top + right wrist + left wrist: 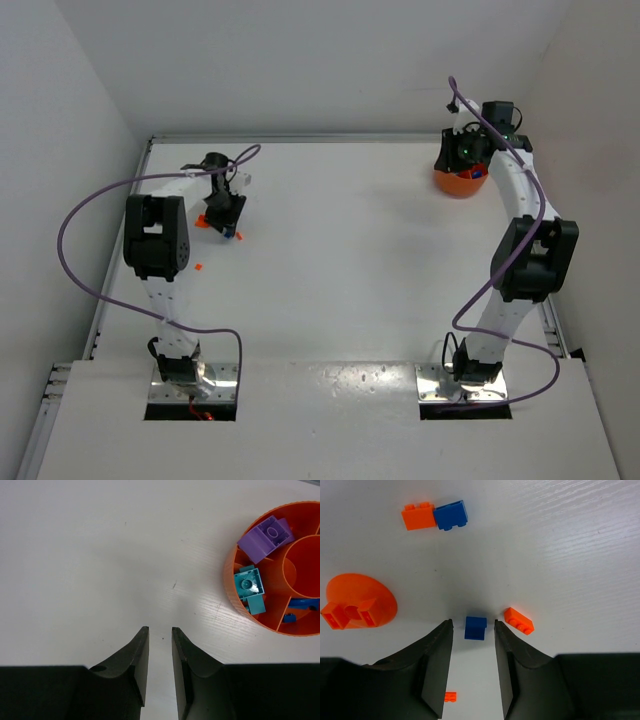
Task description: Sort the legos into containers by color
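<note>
So, a small blue lego [475,628] is seen lying flat on the white desk [570,555], right between the fingertips of the left tool [473,621]. The jaws are held apart, with a sliver of desk showing on each side of the brick, so nothing is clamped. Just past the fingertip on the right of the wrist view, an orange lego [518,621] is parked at a slant, not touching the blue one. Deeper in the gap between the fingers, a tiny orange piece [450,696] can be made out. Farther out, an orange brick [418,516] and a second blue brick [451,515] are sat side by side, touching. Off to the side, a flat orange disc [360,607] is found with a blocky orange bit on top.

Over in the far right corner, the orange bowl [231,580] is seen beside the right tool [160,629], well apart from that pile. Inside it, a purple brick [265,539], a teal brick [248,585] and some blue bits [302,604] are spread around a round inner cup. The right tool's jaws are only slightly apart, with bare desk between them.
</note>
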